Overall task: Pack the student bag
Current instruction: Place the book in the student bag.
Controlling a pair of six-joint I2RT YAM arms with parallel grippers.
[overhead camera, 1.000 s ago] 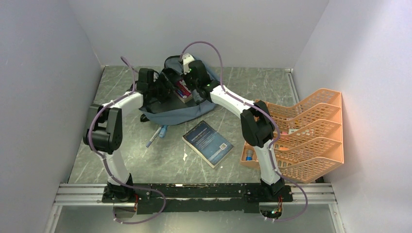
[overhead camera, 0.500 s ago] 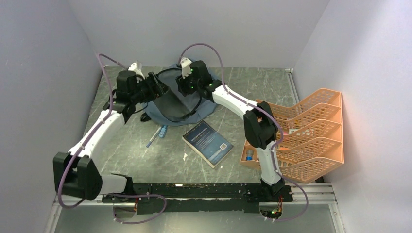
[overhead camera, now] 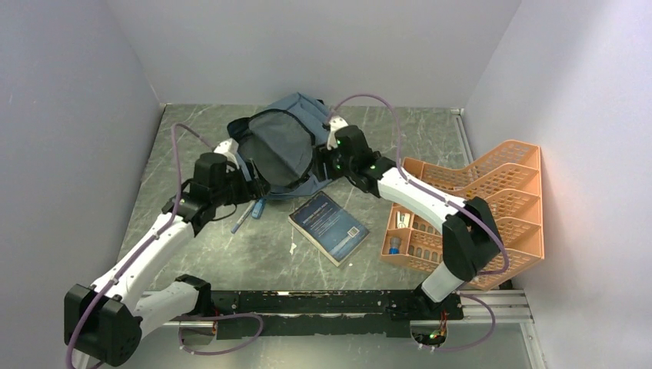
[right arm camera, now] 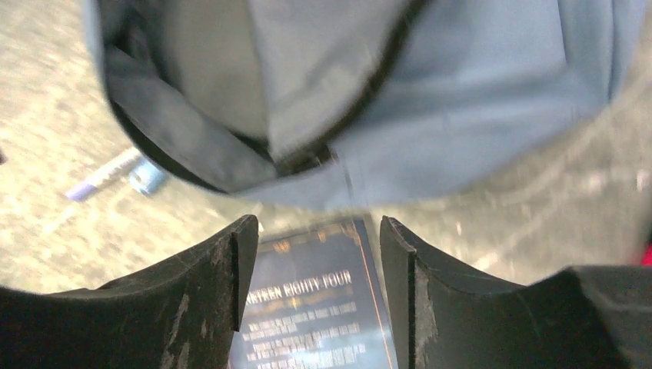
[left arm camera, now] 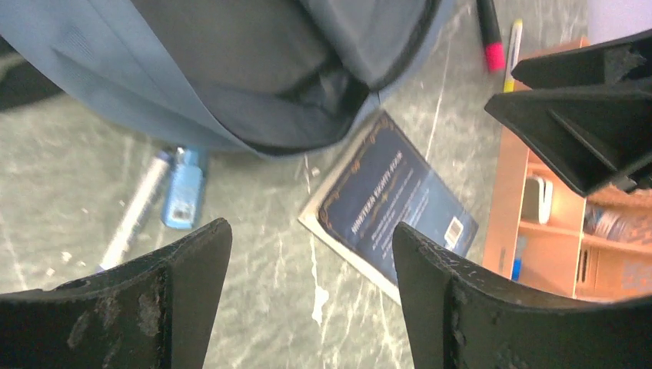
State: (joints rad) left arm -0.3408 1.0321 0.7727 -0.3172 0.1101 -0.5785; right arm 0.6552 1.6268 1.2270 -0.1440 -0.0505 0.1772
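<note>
Packing is looking far from finished, as I am judging it. The soft slate blue-grey fabric student bag is lying at the far middle of the grey marbled table. Its black-zipped mouth is gaping toward me. I am seeing only dark lining inside, so I cannot tell whether anything is already in it. The dark blue paperback book is lying flat just in front of the bag, and a slim silver pen and a small blue tube are lying side by side near the bag's front edge. A black marker with a pink band is lying past the bag's right side, and more small things are sitting in the orange plastic mesh tray. These are waiting to go in, I think. My left claw is hanging near the bag's mouth with its fingers spread wide, touching nothing. My right claw is hovering over the bag's near edge and the book, its fingers apart too, with nothing between them.
</note>
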